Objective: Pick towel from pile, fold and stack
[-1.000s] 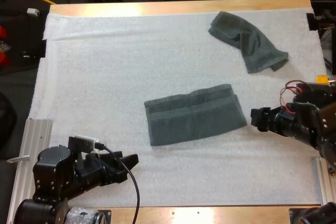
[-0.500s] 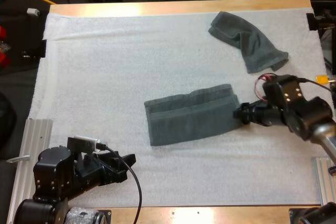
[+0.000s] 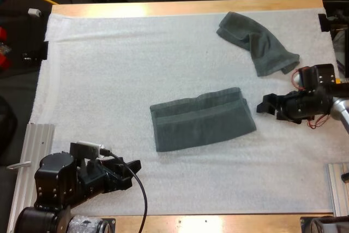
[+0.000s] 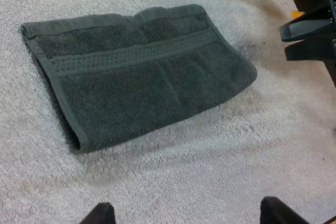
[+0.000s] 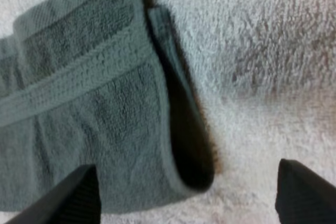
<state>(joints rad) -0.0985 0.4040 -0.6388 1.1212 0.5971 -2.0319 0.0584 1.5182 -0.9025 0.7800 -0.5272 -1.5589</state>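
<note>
The folded towel (image 3: 202, 118) lies flat mid-mat (image 3: 109, 69), seemingly as the stack's base, with the right jaws wide and empty just beside its right end, the left jaws wide at the near left, and the crumpled towel (image 3: 259, 42) far right, likely the next pick.

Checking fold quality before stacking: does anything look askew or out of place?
The folded towel lies tilted on the mat, and at its end near the right end effector the layers' edges don't line up. Nothing looks damaged.
</note>
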